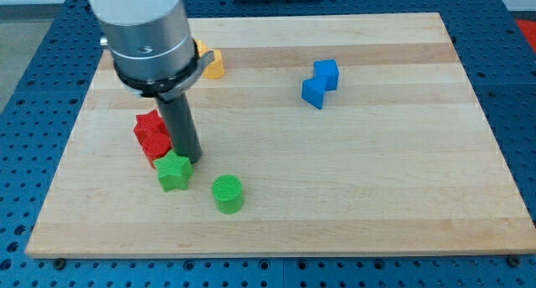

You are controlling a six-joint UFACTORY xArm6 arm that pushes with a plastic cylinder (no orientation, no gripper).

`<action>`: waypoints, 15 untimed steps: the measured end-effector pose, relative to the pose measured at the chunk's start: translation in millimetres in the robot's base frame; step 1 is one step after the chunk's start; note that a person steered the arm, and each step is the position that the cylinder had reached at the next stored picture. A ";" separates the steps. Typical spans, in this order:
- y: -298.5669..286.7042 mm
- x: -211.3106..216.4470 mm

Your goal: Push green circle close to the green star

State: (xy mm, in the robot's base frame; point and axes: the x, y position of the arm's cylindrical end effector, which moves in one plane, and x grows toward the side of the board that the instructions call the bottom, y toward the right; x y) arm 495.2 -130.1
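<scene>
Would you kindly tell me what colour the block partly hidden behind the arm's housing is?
Yellow-orange: the yellow block shows in the camera view, near the board's top edge.

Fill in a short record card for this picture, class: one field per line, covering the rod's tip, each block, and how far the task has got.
tip: my tip at the green star's upper edge, right of the red blocks
green star: near the board's lower left
green circle: right of and slightly below the star, small gap
red blocks: cluster above-left of the star
blue blocks: upper right
yellow block: partly hidden behind the arm
task: circle near the star, not touching
</scene>
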 end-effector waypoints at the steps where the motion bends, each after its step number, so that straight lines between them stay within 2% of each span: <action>1: -4.6 0.0; 2: 33.3 -7.3; 3: 105.8 -9.5; 4: 154.9 9.9; 5: 154.3 48.2; 6: 106.5 69.8; 8: 24.7 80.8; 9: 22.2 80.8; 10: 54.4 79.2; 11: 88.9 56.8; 12: 85.1 33.3; 15: 25.5 53.4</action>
State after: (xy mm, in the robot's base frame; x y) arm 548.6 -104.6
